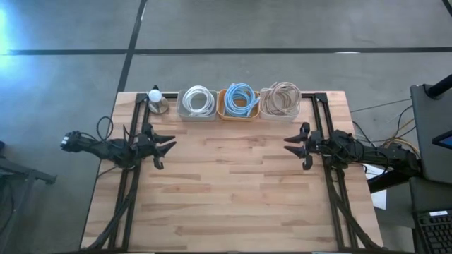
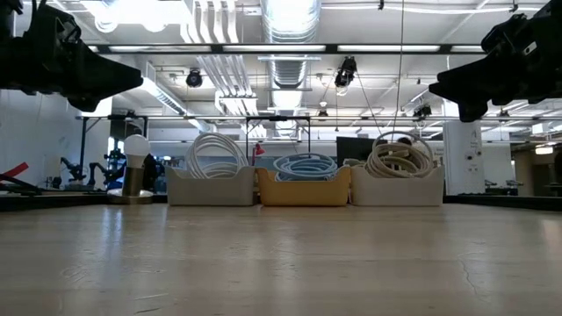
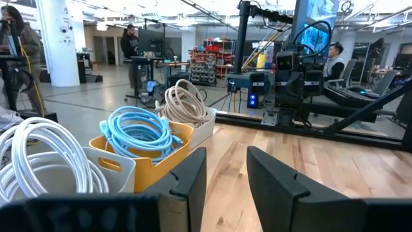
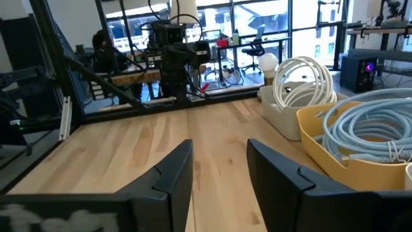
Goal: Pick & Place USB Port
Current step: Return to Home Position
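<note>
Three bins stand in a row at the table's far edge. A grey bin holds a coiled white cable, an orange bin holds a coiled blue cable, and a pale bin holds a coiled beige cable. They also show in the low view: the white cable, the blue cable, the beige cable. My left gripper hovers open and empty at the table's left side. My right gripper hovers open and empty at the right side. Both are above the table top, well short of the bins.
A small lamp with a white bulb on a metal base stands left of the bins. Black frame rails run along both side edges of the wooden table. People stand in the room beyond the table.
</note>
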Controlling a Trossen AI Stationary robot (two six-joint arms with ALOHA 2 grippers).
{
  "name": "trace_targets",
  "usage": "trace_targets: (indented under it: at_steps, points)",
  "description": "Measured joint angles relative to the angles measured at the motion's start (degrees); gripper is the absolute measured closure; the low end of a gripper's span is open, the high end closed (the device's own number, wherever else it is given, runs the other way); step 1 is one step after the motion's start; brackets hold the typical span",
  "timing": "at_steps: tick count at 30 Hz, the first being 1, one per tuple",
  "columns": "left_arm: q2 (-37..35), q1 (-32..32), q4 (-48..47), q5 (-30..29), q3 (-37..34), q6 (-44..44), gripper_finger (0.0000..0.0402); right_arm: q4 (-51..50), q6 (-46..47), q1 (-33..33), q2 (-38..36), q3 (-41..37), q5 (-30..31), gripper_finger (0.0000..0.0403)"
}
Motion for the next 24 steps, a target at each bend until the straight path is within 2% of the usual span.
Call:
trace_targets:
  at_steps: [11,24]
  points:
    - [0.39,0.0,-0.07,0.02,-0.04,0.0,0.0284,0.0,-0.65,0.0,0.0,0.0,-0.02,0.025]
    - [0.39,0.01,-0.08,0.07,-0.02,0.0,0.0284,0.0,-0.68,0.0,0.0,0.0,-0.04,0.0268]
